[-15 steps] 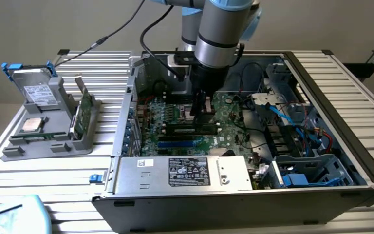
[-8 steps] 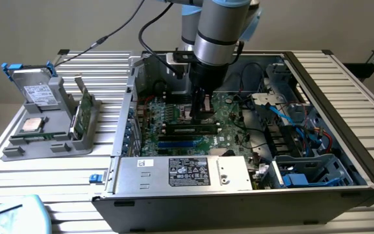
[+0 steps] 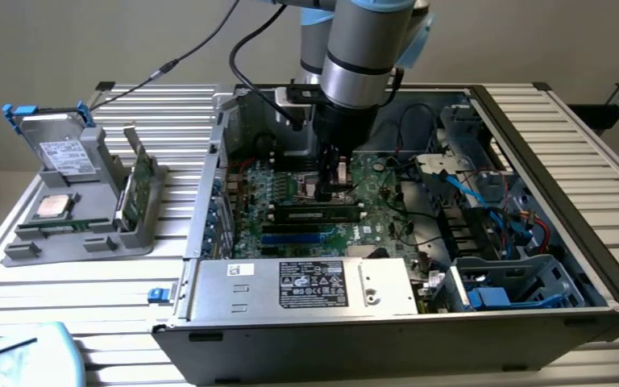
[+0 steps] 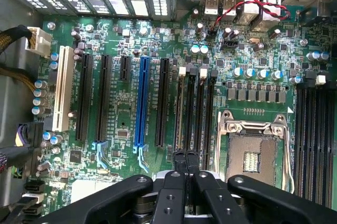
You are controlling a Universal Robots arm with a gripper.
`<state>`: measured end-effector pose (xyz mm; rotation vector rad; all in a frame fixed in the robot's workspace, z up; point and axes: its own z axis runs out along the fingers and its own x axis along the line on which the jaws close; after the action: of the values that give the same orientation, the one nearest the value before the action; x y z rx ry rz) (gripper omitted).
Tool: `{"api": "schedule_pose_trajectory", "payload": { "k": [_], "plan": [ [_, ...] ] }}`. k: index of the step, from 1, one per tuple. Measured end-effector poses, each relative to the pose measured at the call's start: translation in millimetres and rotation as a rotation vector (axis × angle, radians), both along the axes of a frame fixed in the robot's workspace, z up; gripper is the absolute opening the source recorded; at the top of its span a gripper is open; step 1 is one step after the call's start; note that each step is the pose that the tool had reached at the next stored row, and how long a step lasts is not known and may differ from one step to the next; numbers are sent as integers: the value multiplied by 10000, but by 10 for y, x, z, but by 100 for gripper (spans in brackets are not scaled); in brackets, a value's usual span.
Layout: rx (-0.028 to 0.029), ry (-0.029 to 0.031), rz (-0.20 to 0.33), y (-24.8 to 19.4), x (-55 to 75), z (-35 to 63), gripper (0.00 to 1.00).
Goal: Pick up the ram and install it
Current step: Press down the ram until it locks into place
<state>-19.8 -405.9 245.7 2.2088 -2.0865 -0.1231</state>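
- A table made of metal bars holds everything
- On the exterior view's left stands a grey holder. A flat silver drive with a sticker leans in it. A square chip lies lower down. A green card stands on its edge at the side nearest the case
- Next comes a big open computer case. You can look down onto the green board inside it
- The robot arm comes down from above into the middle of the case
- The gripper hangs just over the board. In the wrist view the gripper has its two black fingers pressed together, and I can see nothing between them
- The ram is the long dark stick with a small white sticker. It sits along a black slot on the board. It is close under the gripper and a bit nearer the camera. I cannot tell if they touch
- A blue slot runs beside the ram on the near side. In the wrist view the blue slot stands among long black slots
- A square metal socket sits on the board close to the fingers
- A shiny power box with a black and white sticker sits at the front of the case
- On the exterior view's right, blue wires bend through the case
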Motion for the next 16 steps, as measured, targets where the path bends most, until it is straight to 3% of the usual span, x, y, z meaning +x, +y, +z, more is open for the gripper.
{"api": "schedule_pose_trajectory", "payload": {
  "k": [10, 16],
  "plan": [
    [0, 2, 0, -1, 8, 0, 11],
    [81, 28, 0, -52, 168, 0, 11]
  ]
}}
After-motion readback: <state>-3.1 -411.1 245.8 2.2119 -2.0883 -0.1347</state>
